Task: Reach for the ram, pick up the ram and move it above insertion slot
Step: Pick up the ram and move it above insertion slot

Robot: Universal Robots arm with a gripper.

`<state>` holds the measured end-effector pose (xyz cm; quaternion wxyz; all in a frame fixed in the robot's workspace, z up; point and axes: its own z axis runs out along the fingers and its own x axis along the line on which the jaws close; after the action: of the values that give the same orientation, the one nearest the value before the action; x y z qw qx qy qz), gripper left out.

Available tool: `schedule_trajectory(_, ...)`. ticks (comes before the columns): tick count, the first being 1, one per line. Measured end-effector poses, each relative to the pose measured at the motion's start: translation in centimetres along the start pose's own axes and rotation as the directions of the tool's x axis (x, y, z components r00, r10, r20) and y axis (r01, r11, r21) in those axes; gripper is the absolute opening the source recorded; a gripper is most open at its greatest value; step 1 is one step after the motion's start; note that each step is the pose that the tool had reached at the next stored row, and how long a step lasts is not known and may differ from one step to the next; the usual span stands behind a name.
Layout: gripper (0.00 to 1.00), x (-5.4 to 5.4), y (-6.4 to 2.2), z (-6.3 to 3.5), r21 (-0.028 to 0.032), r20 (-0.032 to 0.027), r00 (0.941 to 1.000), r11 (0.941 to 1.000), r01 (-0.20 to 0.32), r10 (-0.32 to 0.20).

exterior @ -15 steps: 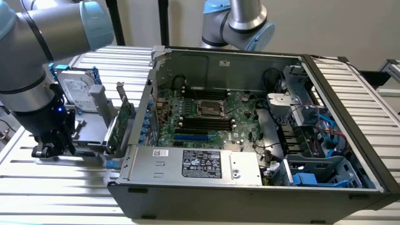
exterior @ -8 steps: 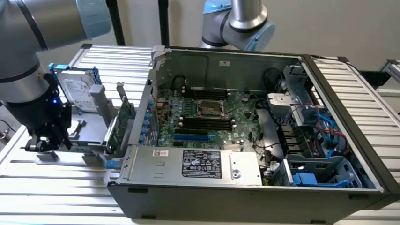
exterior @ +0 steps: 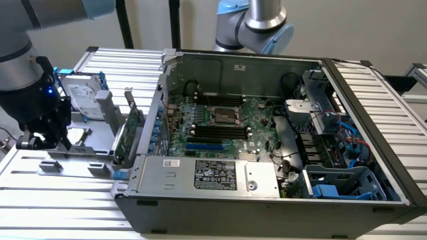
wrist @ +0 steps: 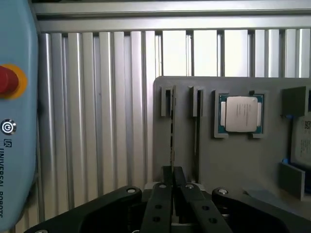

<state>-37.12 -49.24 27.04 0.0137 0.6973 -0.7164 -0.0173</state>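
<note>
Gripping the ram (wrist: pixel 171 131), jaws closed on it, processor chip (wrist: pixel 241 113) near, expansion card (exterior: pixel 128 131) upright beside tray (wrist: pixel 233 165)

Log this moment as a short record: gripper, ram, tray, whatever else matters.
gripper: closed on the ram, low over the tray
ram: held on edge, lifted out of its tray holder
tray: gray, on the exterior view's left of the computer case
still on tray: CPU, hard drive, expansion card
motherboard: exposed inside the open case
</note>
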Motion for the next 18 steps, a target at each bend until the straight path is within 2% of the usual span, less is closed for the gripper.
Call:
schedule_trajectory(6,0.13,-0.1,-1.52,-2.8,-0.0014,0.0005,1.0,1.0,0.001,-0.001)
schedule_trajectory(18,0.13,-0.2,-5.82,-8.44,-0.0052,0.0085,0.9999,1.0,0.007,-0.007)
